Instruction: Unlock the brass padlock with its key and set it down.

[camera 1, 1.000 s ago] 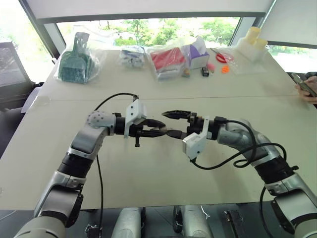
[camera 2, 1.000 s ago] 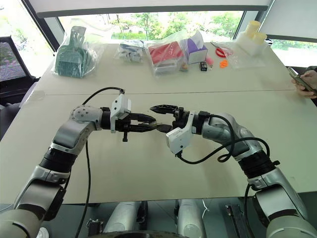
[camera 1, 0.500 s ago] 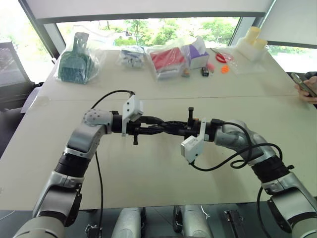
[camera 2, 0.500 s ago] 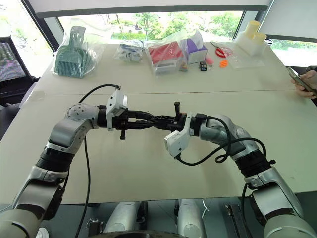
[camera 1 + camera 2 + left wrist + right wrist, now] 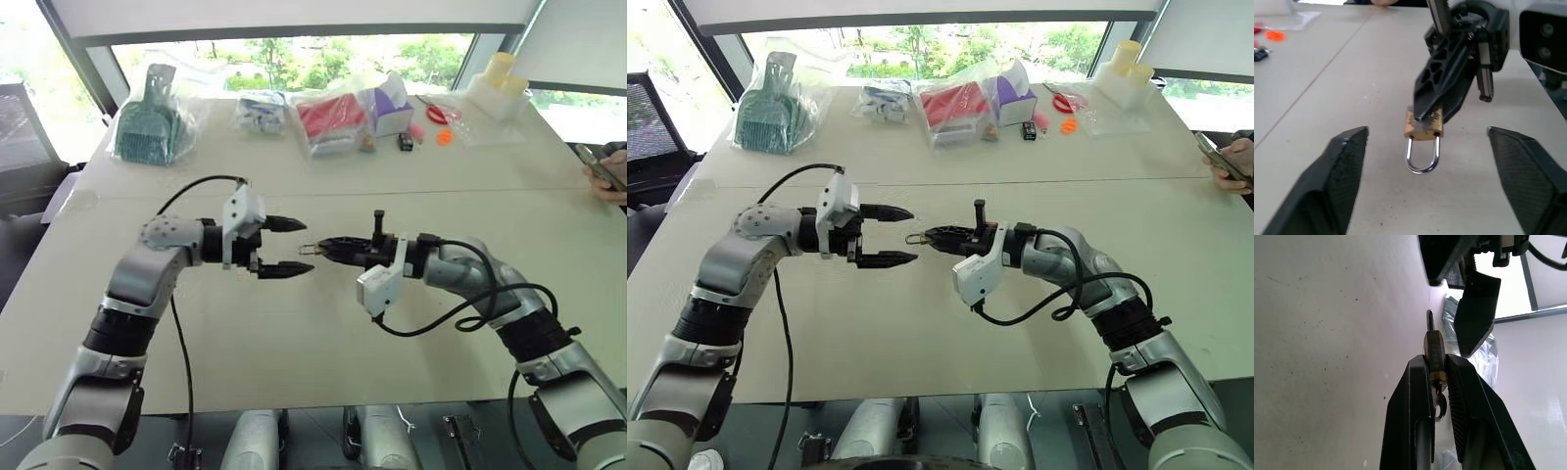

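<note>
Daylight from a wide window [image 5: 294, 54] with green trees behind it falls across the pale bench [image 5: 294, 333], a seam running across its middle. Above the bare near half, the brass padlock [image 5: 1423, 126] hangs in the air, its body pinched between the pressed-together fingers of the right pincer [image 5: 323, 246], the silvery shackle pointing toward the left pincer [image 5: 292, 246]. That one stands just beside the padlock, fingers spread and apart from it. Along the far edge lie a bagged green dustpan [image 5: 149, 122], a bag with red contents [image 5: 333, 117], a purple box [image 5: 392, 103], small orange bits [image 5: 446, 136] and pale yellow cylinders [image 5: 502, 70]. A person's hand [image 5: 607, 176] holding a phone rests at the bench's right edge.
</note>
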